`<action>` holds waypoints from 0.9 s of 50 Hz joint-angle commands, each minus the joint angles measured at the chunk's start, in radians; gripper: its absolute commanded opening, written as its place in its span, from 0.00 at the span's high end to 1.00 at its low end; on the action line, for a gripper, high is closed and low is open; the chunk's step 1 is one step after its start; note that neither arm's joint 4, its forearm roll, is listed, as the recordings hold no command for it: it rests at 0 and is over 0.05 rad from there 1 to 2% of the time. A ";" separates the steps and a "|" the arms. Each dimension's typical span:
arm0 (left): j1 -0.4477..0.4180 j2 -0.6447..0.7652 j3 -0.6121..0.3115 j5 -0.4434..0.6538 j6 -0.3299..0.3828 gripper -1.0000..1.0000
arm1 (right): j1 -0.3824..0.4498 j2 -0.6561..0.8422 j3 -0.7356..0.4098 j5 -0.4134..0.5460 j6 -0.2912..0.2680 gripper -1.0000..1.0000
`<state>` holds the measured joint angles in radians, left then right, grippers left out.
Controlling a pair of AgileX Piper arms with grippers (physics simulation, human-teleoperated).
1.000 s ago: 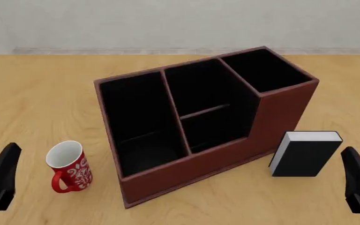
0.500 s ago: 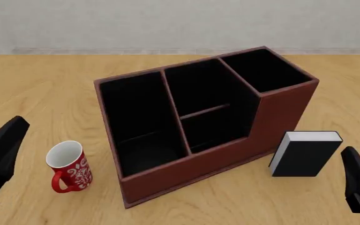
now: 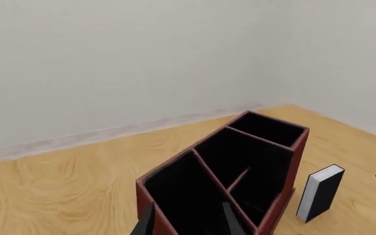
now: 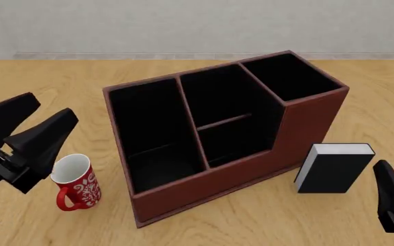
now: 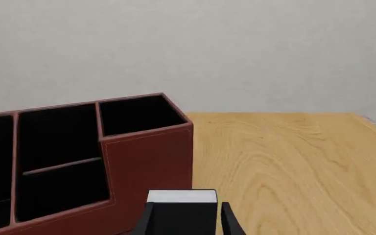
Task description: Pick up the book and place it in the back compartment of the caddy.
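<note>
So the left end effector [image 4: 36,128] just swung up beside the mug [image 4: 76,181], fingers apart and empty, while our right end effector [image 5: 186,220], also apart, sits just in front of the untouched book [image 4: 334,167] by the caddy [image 4: 217,138].

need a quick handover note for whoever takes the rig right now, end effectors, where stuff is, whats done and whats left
Left end effector: open, empty, raised above the red-and-white mug, left of the caddy.
Right end effector: open, empty, low on the near right, lined up with the book but not touching it.
Book stands upright on the table, just right of the caddy's tall end.
Back compartment: empty.
Done: nothing, no grasp made.
Left: close the right end effector on the book, lift it, place it in the back compartment.
</note>
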<state>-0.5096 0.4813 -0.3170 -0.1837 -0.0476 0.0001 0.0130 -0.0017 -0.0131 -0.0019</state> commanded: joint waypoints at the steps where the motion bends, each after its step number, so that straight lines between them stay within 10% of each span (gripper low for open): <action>1: -0.101 0.136 -0.020 -0.116 -0.001 0.00 | 0.000 -0.001 0.000 0.001 0.000 0.00; 45: -0.396 0.671 -0.200 -0.395 0.061 0.00 | 0.000 -0.005 -0.001 0.005 0.000 0.00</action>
<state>-0.8617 1.0698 -0.4736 -0.5374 0.0181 0.0000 0.0090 -0.0020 -0.0088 -0.0021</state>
